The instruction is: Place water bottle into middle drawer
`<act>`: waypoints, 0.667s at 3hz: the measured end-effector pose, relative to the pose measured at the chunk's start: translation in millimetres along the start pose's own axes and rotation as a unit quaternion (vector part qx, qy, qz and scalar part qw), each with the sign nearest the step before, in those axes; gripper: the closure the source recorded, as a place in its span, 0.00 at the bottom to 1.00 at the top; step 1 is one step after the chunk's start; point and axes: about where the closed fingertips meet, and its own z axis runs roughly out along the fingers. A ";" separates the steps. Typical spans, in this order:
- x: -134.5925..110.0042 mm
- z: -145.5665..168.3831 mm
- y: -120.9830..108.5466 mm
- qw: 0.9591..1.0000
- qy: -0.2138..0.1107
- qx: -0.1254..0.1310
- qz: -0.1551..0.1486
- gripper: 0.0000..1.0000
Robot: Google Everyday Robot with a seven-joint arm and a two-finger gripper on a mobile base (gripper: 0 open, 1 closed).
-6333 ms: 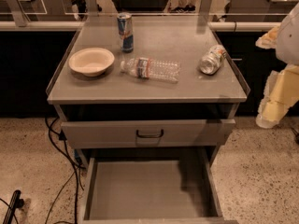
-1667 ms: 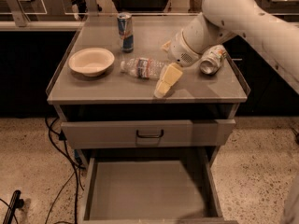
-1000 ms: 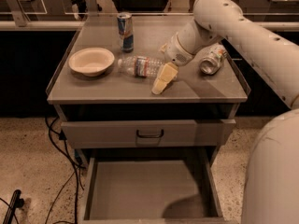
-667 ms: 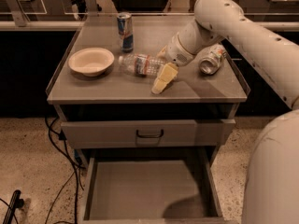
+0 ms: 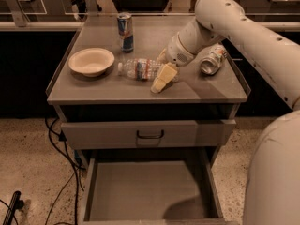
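The water bottle (image 5: pixel 140 69) lies on its side on the cabinet top (image 5: pixel 117 90), white cap pointing left toward the bowl. My gripper (image 5: pixel 158 73) reaches in from the right and is down over the bottle's right end. Its cream fingers are open, one finger (image 5: pixel 160 81) in front of the bottle and the other behind it. The bottle still rests on the top. The middle drawer (image 5: pixel 140 186) is pulled out below, with a bare grey floor, low in the view.
A cream bowl (image 5: pixel 91 61) sits at the left of the top. A tall blue-and-silver can (image 5: pixel 125 32) stands behind the bottle. A short silver can (image 5: pixel 212 60) lies at the right. The drawer front with a black loop handle (image 5: pixel 150 134) is shut. Cables (image 5: pixel 61 163) run along the floor at the left.
The arm came in from the right and lowered the gripper onto the bottle's right end. Over the last second it has stayed still; the bottle has not moved.
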 end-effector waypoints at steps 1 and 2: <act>0.0 0.1 0.0 1.000 0.000 0.000 0.000 1.00; 0.0 0.1 0.0 1.000 0.000 0.000 0.000 1.00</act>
